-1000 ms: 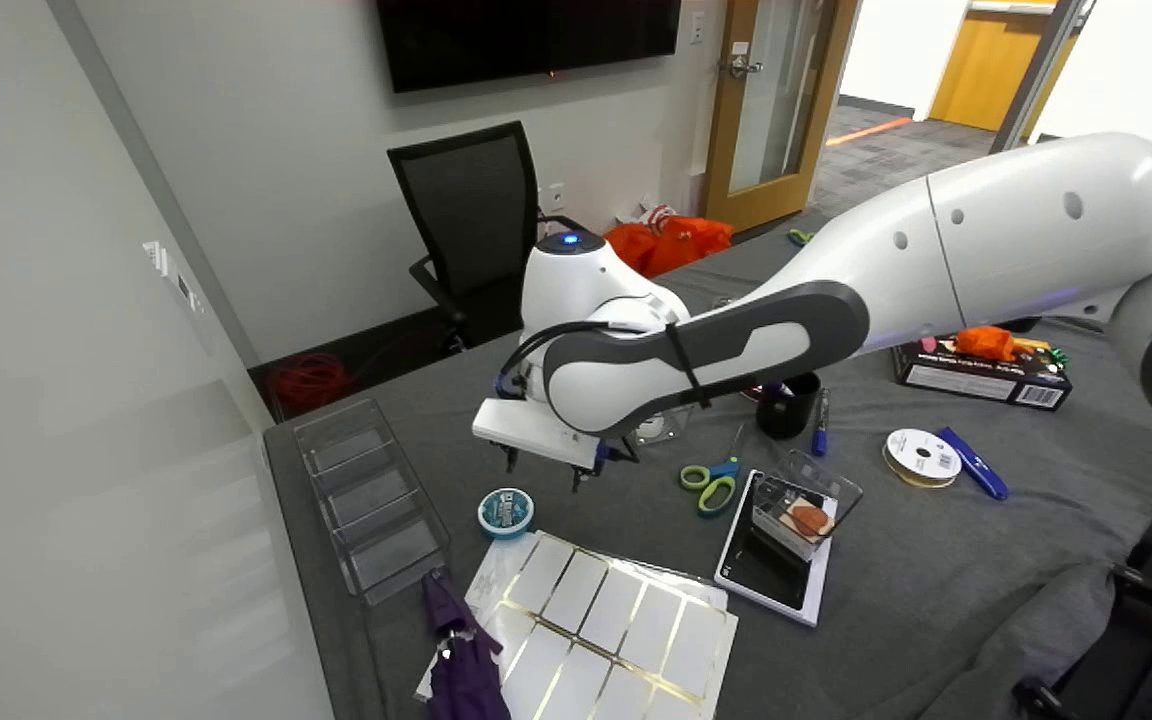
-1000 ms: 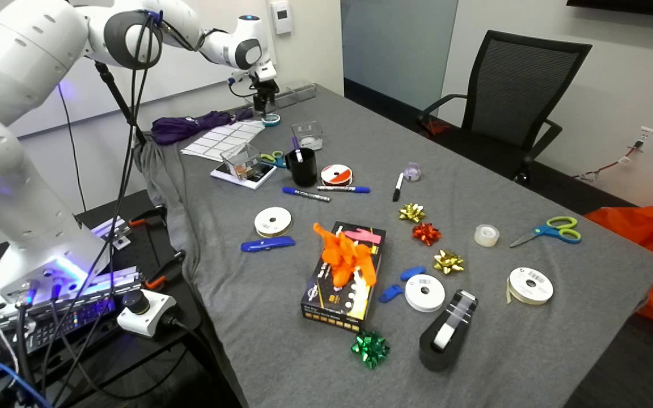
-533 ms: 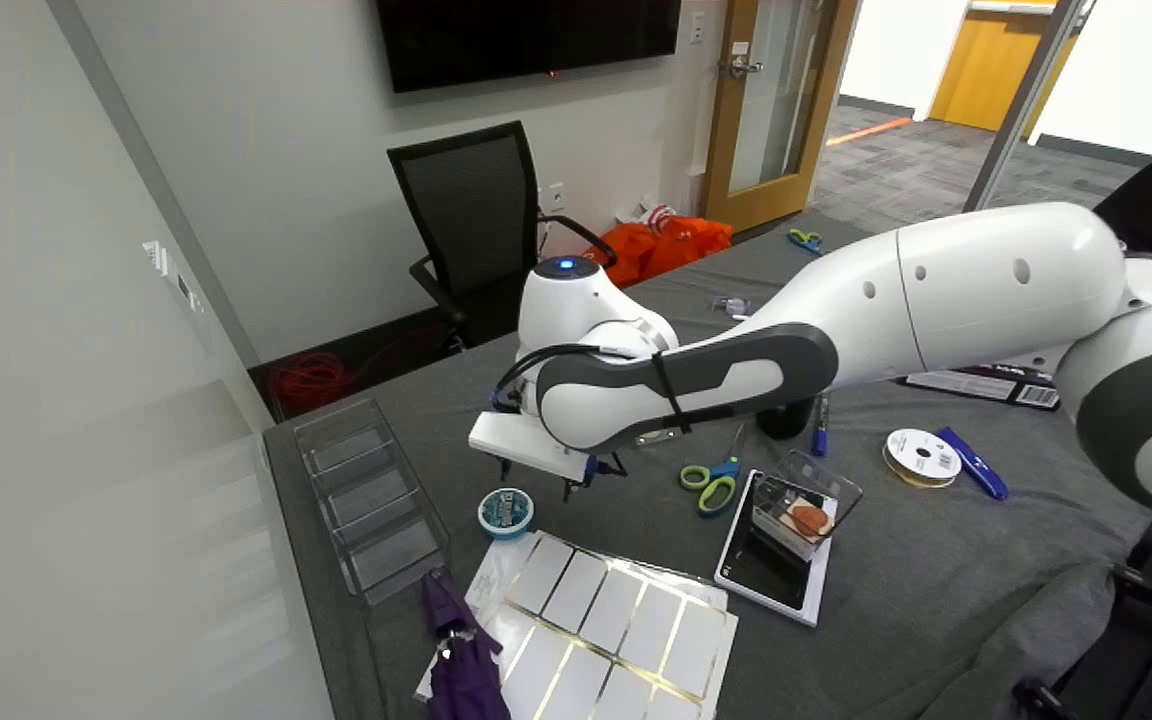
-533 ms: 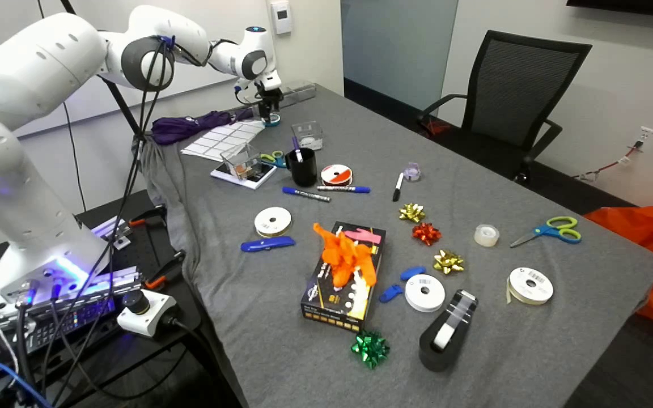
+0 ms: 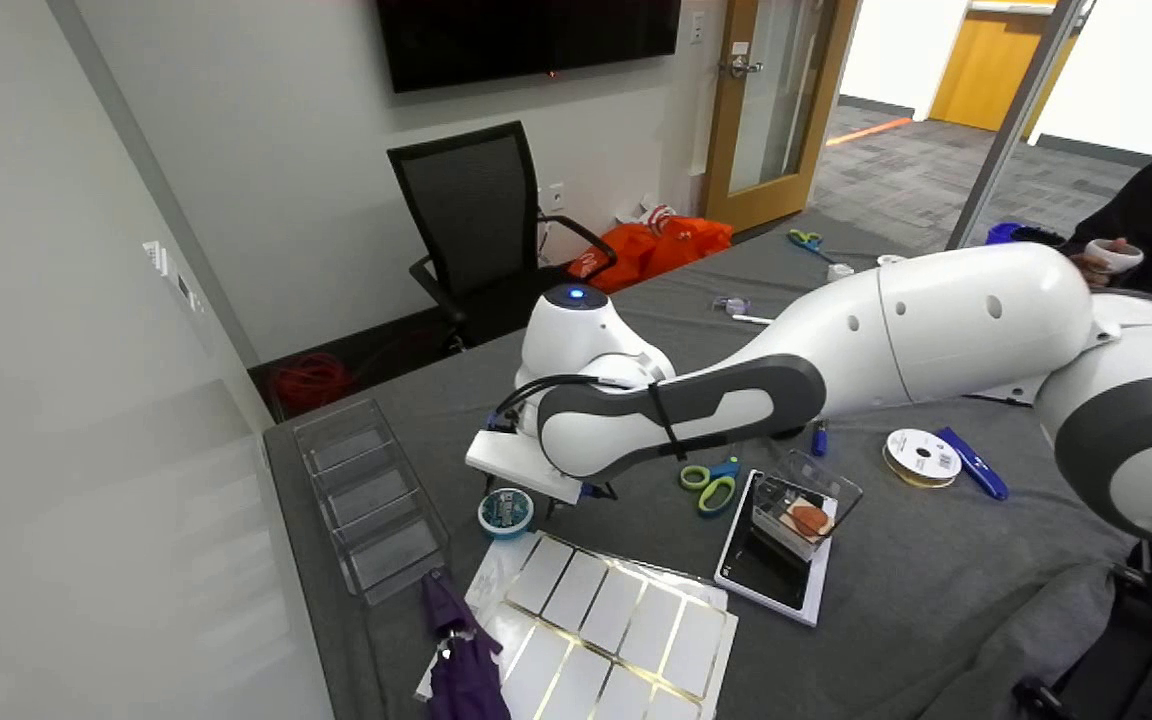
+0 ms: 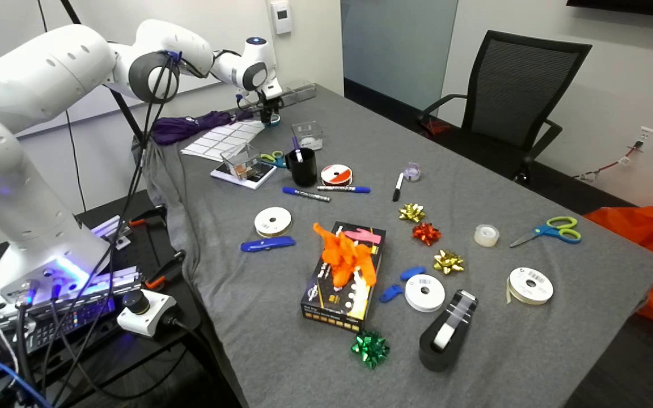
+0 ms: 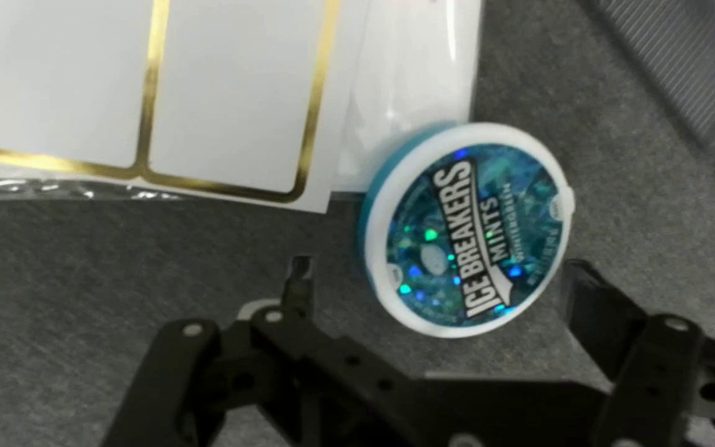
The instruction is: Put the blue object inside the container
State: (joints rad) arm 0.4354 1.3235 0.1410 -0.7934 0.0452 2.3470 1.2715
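The blue object is a round teal-blue mint tin with a white rim (image 7: 469, 242), lying flat on the grey cloth by the corner of the white label sheets. It shows in both exterior views (image 5: 506, 513) (image 6: 275, 119). My gripper (image 7: 441, 270) is open and low over the table, fingertips on either side of the tin's near part, with gaps. In both exterior views the gripper (image 5: 519, 495) (image 6: 267, 113) is just above and beside the tin. The container is a black cup (image 6: 303, 171) standing upright with a purple marker in it; the arm mostly hides it in an exterior view.
A clear compartment tray (image 5: 373, 500), white label sheets (image 5: 626, 630) and a purple umbrella (image 5: 463, 660) lie around the tin. Scissors (image 5: 711, 485), a clear box (image 6: 308, 136) and a tablet with another clear box (image 5: 806, 515) stand between tin and cup. Markers (image 6: 306, 194) lie by the cup.
My arm has come down, bringing the open gripper lower, close to the tin. The tin and cup have not moved. A person's hand with a white cup has appeared at an exterior view's right edge.
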